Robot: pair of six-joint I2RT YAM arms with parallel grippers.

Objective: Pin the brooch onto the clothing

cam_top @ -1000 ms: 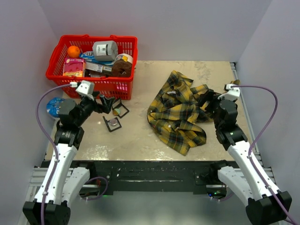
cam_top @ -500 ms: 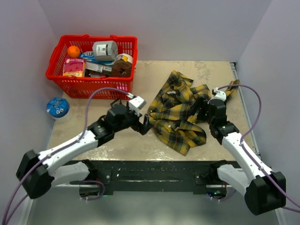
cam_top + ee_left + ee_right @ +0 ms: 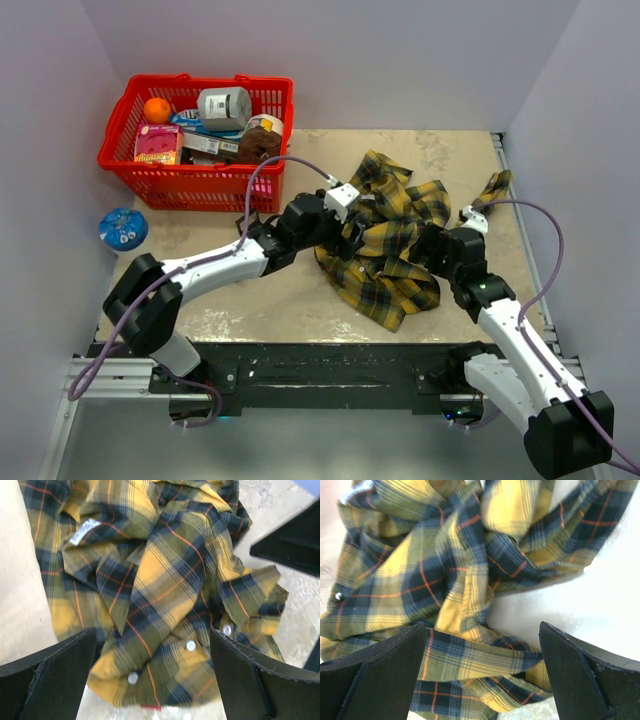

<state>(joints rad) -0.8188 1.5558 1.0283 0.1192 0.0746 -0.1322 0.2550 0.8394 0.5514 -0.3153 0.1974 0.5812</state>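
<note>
The clothing (image 3: 385,265) is a crumpled yellow-and-dark plaid shirt lying right of the table's middle. My left gripper (image 3: 352,233) hovers open over its left part. In the left wrist view my left gripper (image 3: 152,680) straddles a button placket (image 3: 190,645) with white buttons, and a white label (image 3: 84,531) shows at upper left. My right gripper (image 3: 428,246) is open at the shirt's right side. In the right wrist view my right gripper (image 3: 482,677) has a folded edge of the clothing (image 3: 470,655) between its jaws, not pinched. The brooch does not show in any view.
A red basket (image 3: 128,140) with an orange, a can and packets stands at the back left. A blue round object (image 3: 122,228) lies at the left edge. One sleeve (image 3: 495,186) trails toward the right wall. The tabletop (image 3: 290,290) is beige.
My left arm has swung from the left of the table across to the shirt. My right gripper has come down and left to the shirt's right edge.
</note>
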